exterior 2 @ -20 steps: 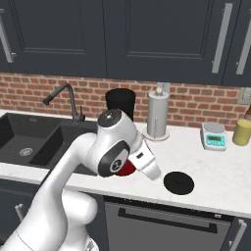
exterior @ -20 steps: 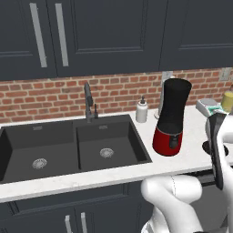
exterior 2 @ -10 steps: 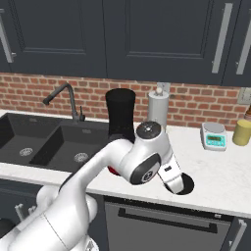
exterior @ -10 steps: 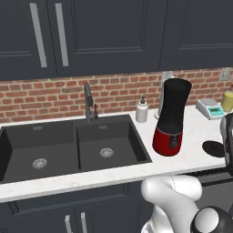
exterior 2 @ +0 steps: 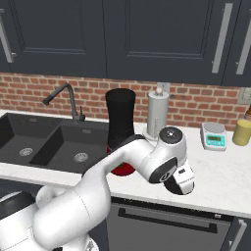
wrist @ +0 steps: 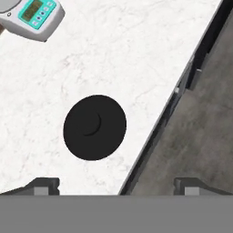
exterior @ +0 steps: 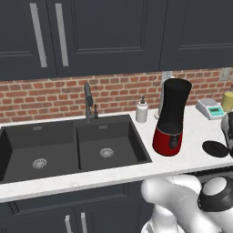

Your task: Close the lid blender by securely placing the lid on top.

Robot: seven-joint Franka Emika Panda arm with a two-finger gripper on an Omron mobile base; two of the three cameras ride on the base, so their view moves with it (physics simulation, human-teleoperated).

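The blender [exterior: 172, 119] is a tall black jar on a glossy red base, standing on the white counter right of the sink; its mouth [exterior 2: 120, 93] is uncovered. The lid [wrist: 94, 127], a round black cap with a small knob, lies flat on the counter near the front edge, to the right of the blender [exterior: 215, 148]. My gripper [wrist: 117, 186] hangs open directly above the lid, with one fingertip [wrist: 43, 185] on each side and nothing between them. In the right base view my hand [exterior 2: 179, 177] covers the lid.
A small kitchen scale [wrist: 32, 18] sits behind the lid, with a yellow jar [exterior 2: 241, 132] beside it. A paper towel holder [exterior 2: 158, 115] and a white soap bottle [exterior: 142, 111] stand by the brick wall. The black double sink [exterior: 68, 145] lies left. The counter's front edge [wrist: 157, 129] runs close to the lid.
The arm has swung right and down, from in front of the blender to above the lid. The jaws stayed open and the lid has not moved.
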